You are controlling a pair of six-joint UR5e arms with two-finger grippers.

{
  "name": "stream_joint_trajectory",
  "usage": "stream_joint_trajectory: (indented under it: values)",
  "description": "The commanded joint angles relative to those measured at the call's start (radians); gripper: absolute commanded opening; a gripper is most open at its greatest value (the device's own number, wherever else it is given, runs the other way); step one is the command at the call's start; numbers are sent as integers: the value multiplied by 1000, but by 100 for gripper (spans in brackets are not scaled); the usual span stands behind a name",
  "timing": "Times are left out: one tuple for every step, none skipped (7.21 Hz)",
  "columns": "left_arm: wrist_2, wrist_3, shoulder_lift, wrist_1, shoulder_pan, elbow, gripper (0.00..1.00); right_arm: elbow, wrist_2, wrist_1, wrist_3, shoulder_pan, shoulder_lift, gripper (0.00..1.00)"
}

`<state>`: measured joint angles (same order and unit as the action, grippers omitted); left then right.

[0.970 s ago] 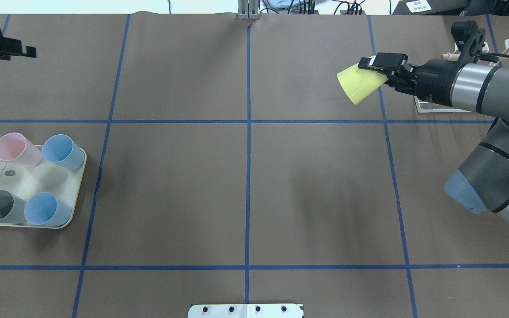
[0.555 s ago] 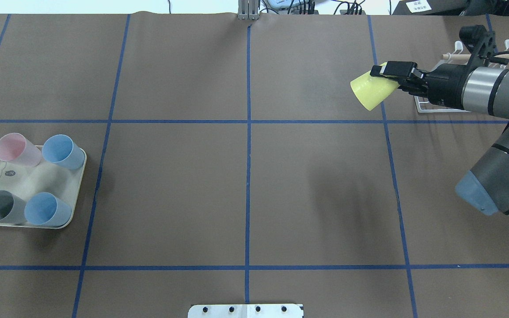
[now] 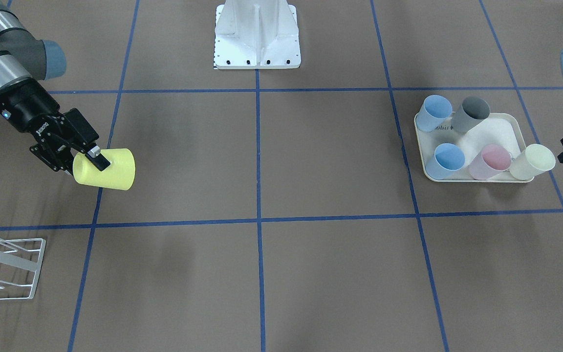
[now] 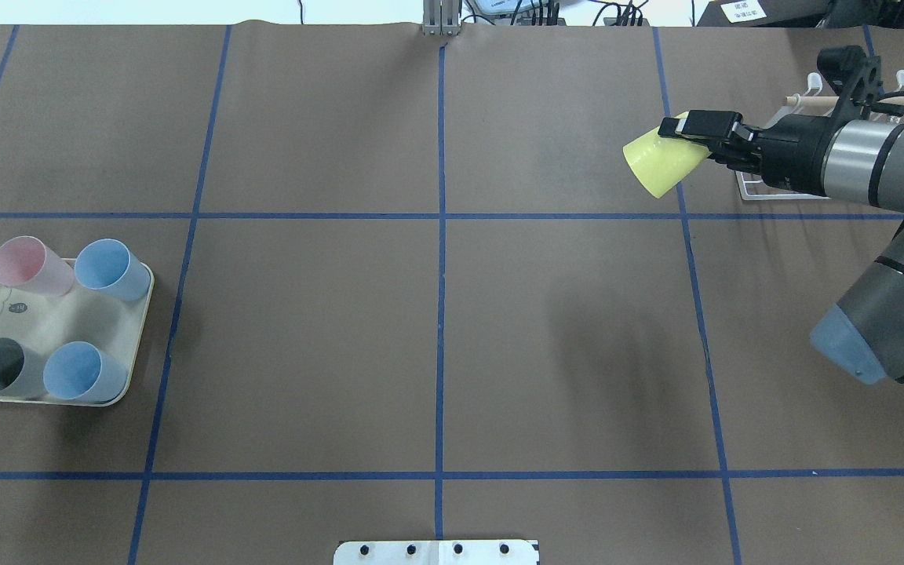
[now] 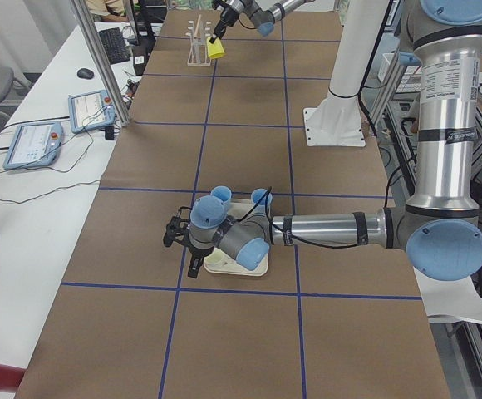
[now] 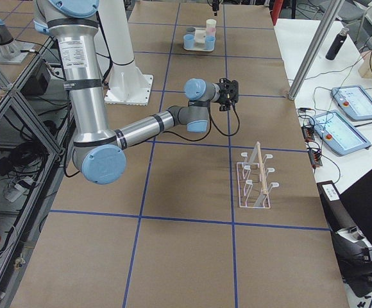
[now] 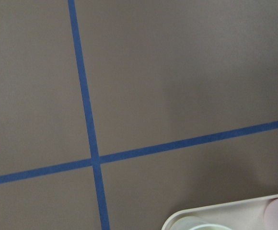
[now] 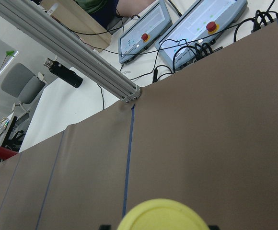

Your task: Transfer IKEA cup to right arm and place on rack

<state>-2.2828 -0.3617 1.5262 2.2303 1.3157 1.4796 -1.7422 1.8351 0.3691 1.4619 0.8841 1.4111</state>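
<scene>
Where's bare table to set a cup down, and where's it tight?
Bare: the table's wide middle, between tray and rack. Tight: the tray, with five cups; near the rack, the right gripper holds the yellow cup.

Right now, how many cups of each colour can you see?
yellow cup: 1
blue cups: 2
grey cup: 1
pink cup: 1
pale cream cup: 1
Total: 6 cups
</scene>
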Motion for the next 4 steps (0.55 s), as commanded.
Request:
stream_joint_trajectory:
  values:
    - [-9,0,-1,-11,-54,-33,90,3,1,-4,0,0,0,13]
    - [-29,0,0,-11,-59,-35,86,4,1,-6,0,0,2,13]
    - [-33,0,0,-11,-67,-35,83,4,1,-6,0,0,2,13]
    - [-34,0,0,-11,-69,-35,83,4,0,-6,0,0,2,13]
